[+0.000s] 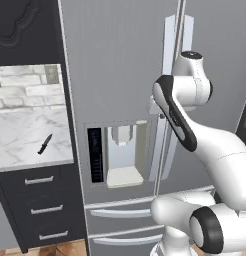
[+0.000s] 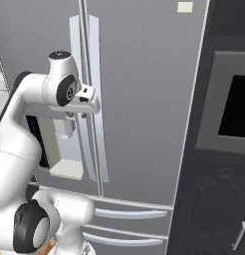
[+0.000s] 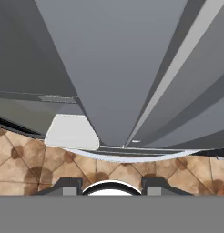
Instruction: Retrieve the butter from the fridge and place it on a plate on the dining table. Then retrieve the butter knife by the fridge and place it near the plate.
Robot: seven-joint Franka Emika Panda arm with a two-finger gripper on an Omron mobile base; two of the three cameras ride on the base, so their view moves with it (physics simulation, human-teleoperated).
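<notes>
Grey steel fills the scene: the fridge (image 1: 120,100) stands with both doors closed, so the butter, presumably inside, is yet to be fetched. The gripper (image 2: 89,105) sits right at the pale vertical door handle (image 2: 87,74) near the centre seam, beside the water dispenser (image 1: 122,155); its jaws look partly open and empty, with the handle in front of them, not between them. In the hand view the two dark fingertips (image 3: 70,185) point down along the door toward the brown tiled floor (image 3: 22,168). The butter knife (image 1: 44,144) lies untouched on the marble counter (image 1: 20,135) left of the fridge. By my judgement the task is barely begun: opening the door comes first, with butter, plate and knife all left.
</notes>
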